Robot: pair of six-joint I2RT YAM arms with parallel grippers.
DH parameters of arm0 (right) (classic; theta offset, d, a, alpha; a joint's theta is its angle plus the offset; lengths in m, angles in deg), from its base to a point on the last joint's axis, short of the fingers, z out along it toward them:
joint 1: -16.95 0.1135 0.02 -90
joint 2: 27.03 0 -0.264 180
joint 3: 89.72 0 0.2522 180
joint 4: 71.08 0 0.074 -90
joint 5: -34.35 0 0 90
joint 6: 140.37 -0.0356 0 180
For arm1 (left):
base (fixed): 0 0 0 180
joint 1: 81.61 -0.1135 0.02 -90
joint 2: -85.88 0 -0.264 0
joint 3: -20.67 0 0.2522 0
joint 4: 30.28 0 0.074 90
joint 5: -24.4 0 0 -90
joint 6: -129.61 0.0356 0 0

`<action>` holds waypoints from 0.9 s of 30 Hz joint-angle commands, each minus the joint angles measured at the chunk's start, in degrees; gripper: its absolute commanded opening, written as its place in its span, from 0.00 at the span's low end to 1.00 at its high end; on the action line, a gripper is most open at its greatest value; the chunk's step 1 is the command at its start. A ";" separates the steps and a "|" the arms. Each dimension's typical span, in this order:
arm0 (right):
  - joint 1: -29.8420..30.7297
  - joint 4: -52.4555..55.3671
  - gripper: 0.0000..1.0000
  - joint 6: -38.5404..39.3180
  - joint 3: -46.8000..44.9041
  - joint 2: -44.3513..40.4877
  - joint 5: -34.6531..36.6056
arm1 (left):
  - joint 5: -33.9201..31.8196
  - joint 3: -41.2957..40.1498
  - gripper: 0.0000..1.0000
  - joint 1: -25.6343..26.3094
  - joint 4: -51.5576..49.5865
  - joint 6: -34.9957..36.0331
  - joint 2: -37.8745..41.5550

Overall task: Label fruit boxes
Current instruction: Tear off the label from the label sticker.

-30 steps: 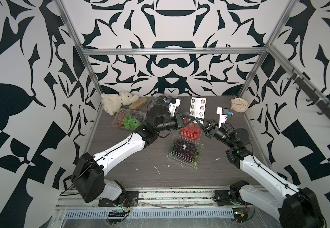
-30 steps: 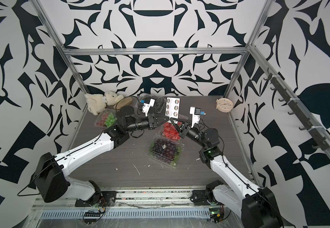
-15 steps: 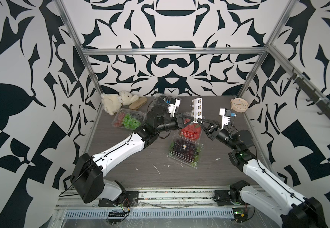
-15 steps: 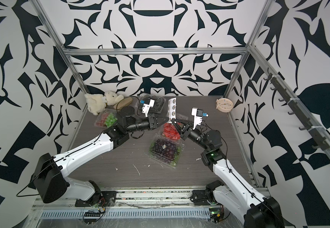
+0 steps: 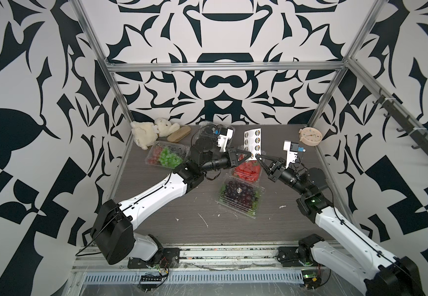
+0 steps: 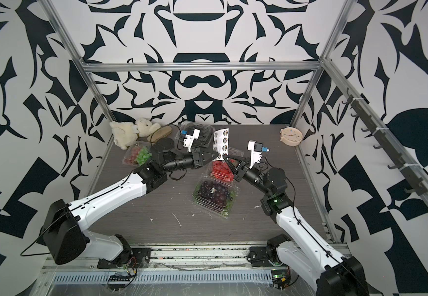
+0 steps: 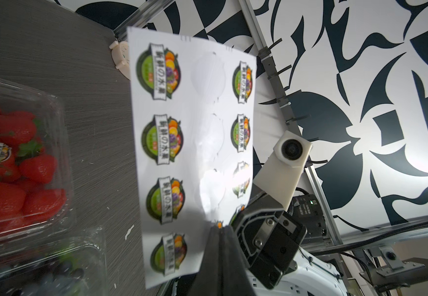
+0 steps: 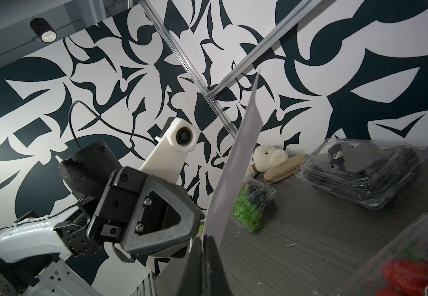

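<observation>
My right gripper (image 5: 257, 155) (image 8: 202, 238) is shut on the lower edge of the white sticker sheet (image 5: 252, 142) (image 7: 195, 128), which stands upright above the strawberry box (image 5: 247, 170). My left gripper (image 5: 250, 155) (image 7: 219, 228) meets the sheet from the other side and is shut on the edge of a sticker. The dark grape box (image 5: 241, 196) lies in front and bears a sticker. The mixed green grape box (image 5: 166, 155) sits at the back left. The black berry box (image 8: 361, 174) stands at the back, half hidden by my left wrist in both top views.
A cream plush toy (image 5: 148, 130) and a tan oblong block (image 5: 179, 133) lie in the back left corner. A small round clock (image 5: 310, 136) leans in the back right corner. White paper scraps (image 5: 202, 219) dot the table's front.
The sheet swung partly away from the top cameras half a second ago and has turned back towards them. My right gripper has shifted slightly to the front and right with it.
</observation>
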 commanded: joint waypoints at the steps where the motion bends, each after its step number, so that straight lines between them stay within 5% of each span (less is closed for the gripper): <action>1: 0.23 -0.84 0.00 1.28 1.76 0.00 -0.32 | 1.10 1.16 0.00 -0.03 3.10 -0.99 1.23; 18: 0.21 0.49 0.00 3.24 1.53 -0.33 0.73 | -1.73 2.21 0.00 -0.52 -4.10 3.19 6.19; 27: 0.21 3.54 0.00 5.11 1.45 -2.53 0.82 | -3.96 1.52 0.00 -10.86 -16.79 4.94 9.75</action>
